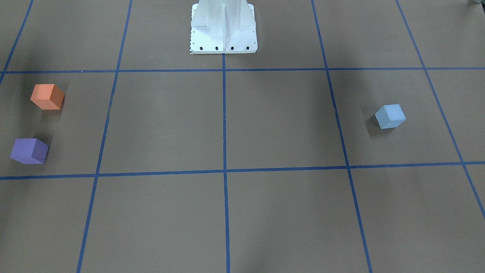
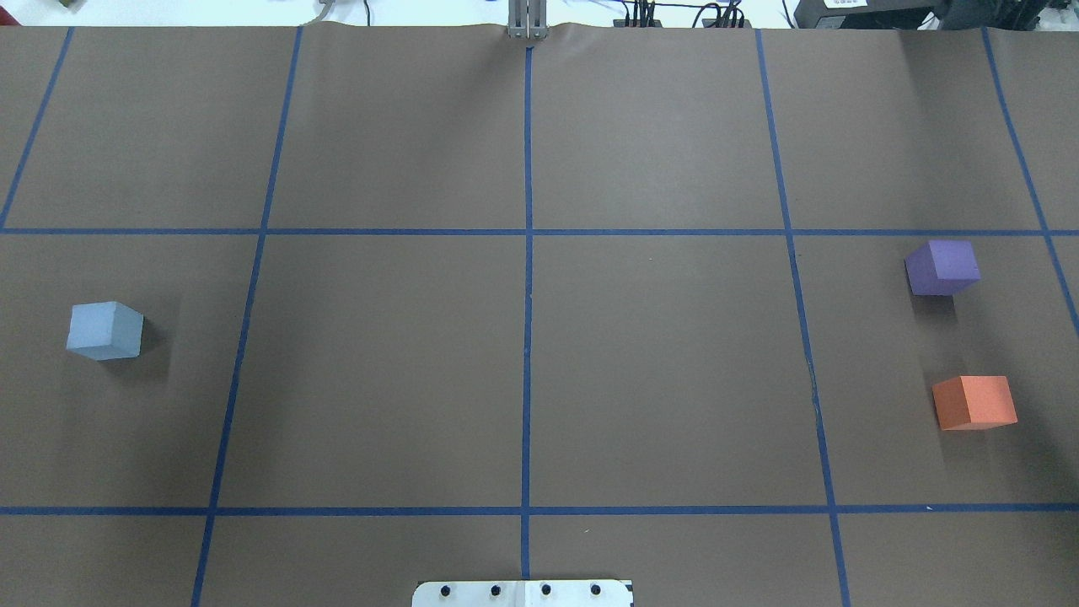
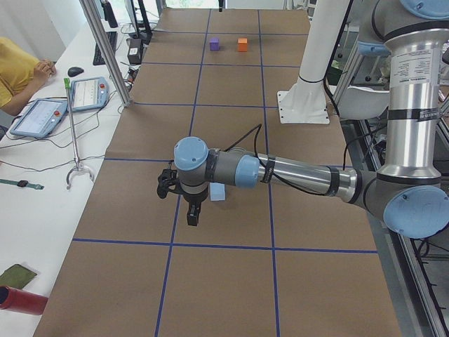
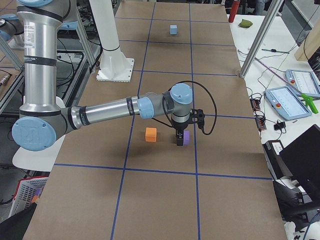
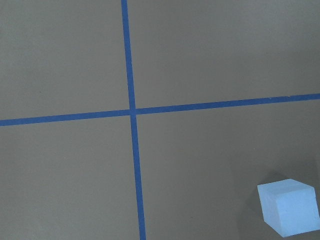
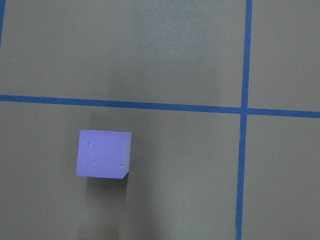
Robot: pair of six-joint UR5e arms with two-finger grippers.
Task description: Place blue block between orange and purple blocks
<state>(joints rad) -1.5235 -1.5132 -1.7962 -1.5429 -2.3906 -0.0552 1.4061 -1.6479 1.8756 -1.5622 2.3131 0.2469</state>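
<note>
The blue block (image 2: 105, 330) rests alone on the brown table at the robot's left and also shows in the left wrist view (image 5: 289, 206). Far across the table, on the robot's right, the orange block (image 2: 974, 402) and the purple block (image 2: 942, 267) sit a small gap apart. In the exterior left view my left gripper (image 3: 193, 219) hangs above the table beside the blue block (image 3: 217, 192). In the exterior right view my right gripper (image 4: 179, 141) hangs by the purple block (image 4: 186, 137). I cannot tell whether either gripper is open or shut.
Blue tape lines (image 2: 528, 253) divide the brown table into squares. The white robot base (image 1: 223, 30) stands mid-table at the robot's edge. A person (image 3: 17, 70) sits beside tablets (image 3: 38, 116), and metal posts (image 3: 105, 49) rise at the table's far side.
</note>
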